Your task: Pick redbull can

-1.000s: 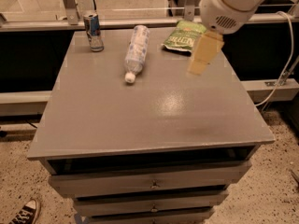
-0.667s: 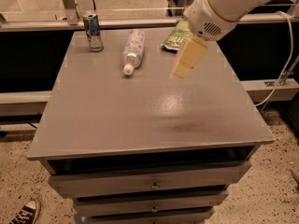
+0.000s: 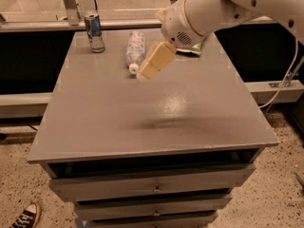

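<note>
The redbull can (image 3: 94,32) stands upright at the far left corner of the grey table (image 3: 142,127), blue and silver with a silver top. A clear plastic water bottle (image 3: 135,49) with a white cap lies on its side to the can's right. My gripper (image 3: 149,69) hangs above the table just right of the bottle's cap, its cream-coloured fingers pointing down and left. It is well to the right of the can and nearer to me. The white arm reaches in from the upper right.
A green chip bag (image 3: 194,49) lies at the far right of the table, mostly hidden behind my arm. The table has drawers (image 3: 152,188) in front. A metal rail and post stand behind the can. A cable hangs at right, and a shoe shows at lower left.
The gripper has swung left and toward the bottle, from beside the chip bag to next to the bottle's cap. The can has not moved, but the bottle has rolled and turned a little.
</note>
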